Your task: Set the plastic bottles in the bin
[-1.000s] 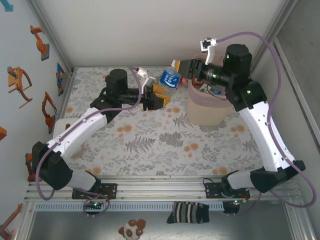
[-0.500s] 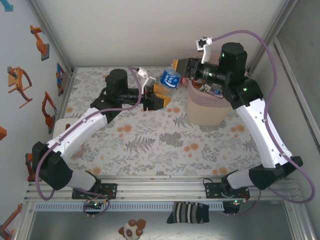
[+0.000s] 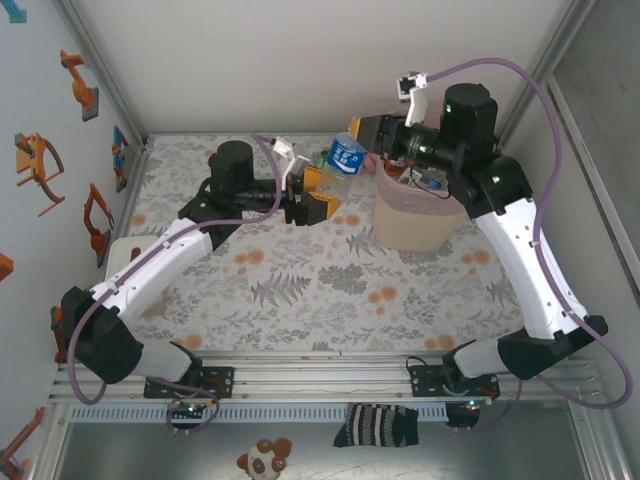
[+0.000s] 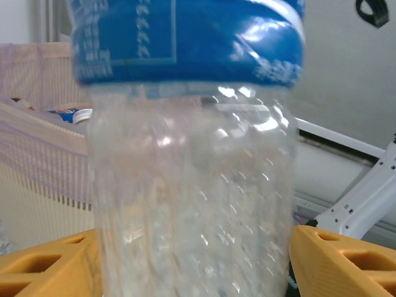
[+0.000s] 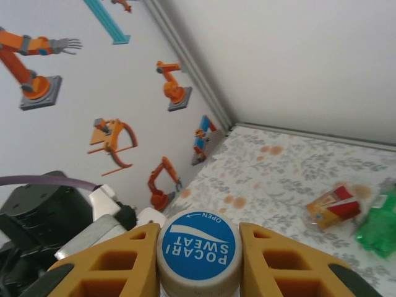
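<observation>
Right claw [image 3: 362,133] pinching cap end of blue-label bottle [image 3: 347,156], bottle held off surface [image 3: 300,285]. Left claw [image 3: 318,194] fingers spread, bottle's lower end between them. Bin [image 3: 415,225] right of left claw, under right claw wrist, bottles [image 3: 425,182] inside.

**One brand name can be read**

The round blue-and-white cap [image 5: 198,247] of the bottle [image 3: 347,157], at the bottom centre of the right wrist view, reads "POCARI SWEAT" upside down, with "OPEN" and a curved arrow along its edge. The blue label [image 4: 185,37], across the top of the left wrist view, carries white print too blurred to read. Lettering on the red-orange carton [image 5: 333,206], at right, is too small to make out.
</observation>
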`<state>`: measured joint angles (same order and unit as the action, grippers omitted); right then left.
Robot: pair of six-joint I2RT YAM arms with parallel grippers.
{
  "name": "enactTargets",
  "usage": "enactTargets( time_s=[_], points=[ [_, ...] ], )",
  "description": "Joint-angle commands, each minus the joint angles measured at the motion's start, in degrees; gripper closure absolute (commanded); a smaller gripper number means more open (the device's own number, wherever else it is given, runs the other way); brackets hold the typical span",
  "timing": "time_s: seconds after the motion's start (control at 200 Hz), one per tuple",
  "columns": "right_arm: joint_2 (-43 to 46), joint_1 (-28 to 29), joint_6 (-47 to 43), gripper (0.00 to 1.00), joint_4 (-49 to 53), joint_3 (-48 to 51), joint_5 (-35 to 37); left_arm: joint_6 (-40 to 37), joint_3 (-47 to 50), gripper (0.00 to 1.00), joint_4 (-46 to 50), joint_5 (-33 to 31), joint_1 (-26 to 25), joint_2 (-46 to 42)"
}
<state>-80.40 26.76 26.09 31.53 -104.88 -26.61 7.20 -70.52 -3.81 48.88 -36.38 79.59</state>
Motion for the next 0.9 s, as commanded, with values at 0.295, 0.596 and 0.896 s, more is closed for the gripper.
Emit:
enactTargets(
  time_s=[0.295,0.596,0.896],
  points=[
    [-4.26,-1.35,-25.58,0.73,15.49,-14.06,36.08,-0.79,2.79,0.23,1.27,-2.94,0.61,-4.29],
    [-9.29,-7.67,-49.99,0.78,10.01,-13.55,35.09,-0.71,2.96,0.23,1.85,-3.48,0.88,-4.26],
    [-13.1,-15.94,-64.62,0.8,-0.42,-6.73,21.96,-0.35,3.04,0.23,2.12,-3.35,1.22,-3.18]
  ],
)
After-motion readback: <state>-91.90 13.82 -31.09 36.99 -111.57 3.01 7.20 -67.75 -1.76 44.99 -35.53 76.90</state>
